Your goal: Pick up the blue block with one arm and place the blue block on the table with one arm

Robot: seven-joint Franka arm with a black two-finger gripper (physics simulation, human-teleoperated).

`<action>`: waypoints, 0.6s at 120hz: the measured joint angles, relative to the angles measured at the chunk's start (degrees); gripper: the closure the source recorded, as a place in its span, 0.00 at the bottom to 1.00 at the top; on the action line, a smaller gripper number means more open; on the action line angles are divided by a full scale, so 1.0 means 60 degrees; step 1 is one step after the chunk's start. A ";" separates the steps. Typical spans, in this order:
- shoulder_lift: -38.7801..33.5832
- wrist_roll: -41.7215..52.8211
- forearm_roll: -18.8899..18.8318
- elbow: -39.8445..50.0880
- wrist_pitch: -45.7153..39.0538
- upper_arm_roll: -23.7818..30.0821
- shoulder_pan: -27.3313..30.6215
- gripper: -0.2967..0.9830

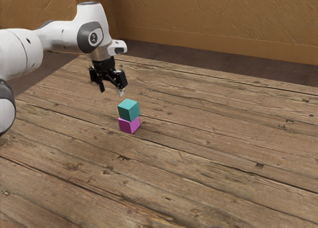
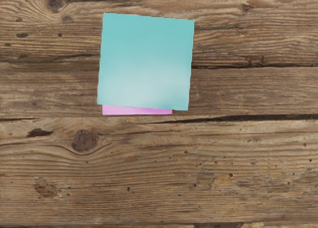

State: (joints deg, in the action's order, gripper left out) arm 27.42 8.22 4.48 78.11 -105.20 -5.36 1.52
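Nearest to the exterior view's camera are the bare, worn planks of the table (image 1: 198, 198), with their dark seams and small gouges. My white arm (image 1: 59, 38) comes in from the exterior view's left edge, its thick, rounded links reaching inward at a slight rise. At the grey-ringed joint (image 1: 91, 37) I bend sharply, so that my hand points down toward the wood, leaning only a little. Below it hangs my black gripper (image 1: 111, 91), its two fingers spread apart with open air between them; I have hold of nothing. The blue block (image 1: 128, 110), more of a teal, sits on top of the magenta block (image 1: 129, 125), which rests on the table. My fingertips are near this little stack but touch neither block, and in this view they show higher than the blue block and off to its left. Behind me are the dark floor (image 1: 39, 66) and the brown wall (image 1: 198, 19).

In the wrist view the blue block is closest to my eye, its flat top facing up at me, paler toward one side. Along that side a thin strip of the magenta block peeks out from beneath, its edge not quite parallel, so the upper block sits slightly turned on the lower. I look almost straight down, and planks surround the pair.
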 joint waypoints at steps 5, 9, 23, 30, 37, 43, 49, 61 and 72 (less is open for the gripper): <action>0.0289 0.0007 0.0006 -0.0289 -0.0063 0.0000 0.0005 0.23; 0.0589 0.0022 0.0037 -0.0591 -0.0107 0.0000 0.0008 0.23; 0.1207 0.0074 0.0222 -0.1183 -0.0266 0.0009 0.0077 0.23; 0.1528 0.0104 0.0303 -0.1394 -0.0326 0.0052 0.0333 0.23; 0.1687 0.0137 0.0354 -0.1501 -0.0380 0.0073 0.0451 0.23; 0.1757 0.0163 0.0384 -0.1625 -0.0413 0.0081 0.0486 0.23; 0.1815 0.0185 0.0418 -0.1692 -0.0440 0.0098 0.0500 0.23; 0.2129 0.0225 0.0531 -0.1908 -0.0480 0.0191 0.0507 0.23; 0.2310 0.0255 0.0584 -0.2066 -0.0506 0.0313 0.0507 0.23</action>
State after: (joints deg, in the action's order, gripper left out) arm 41.27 9.75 7.98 65.72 -108.24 -3.49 4.57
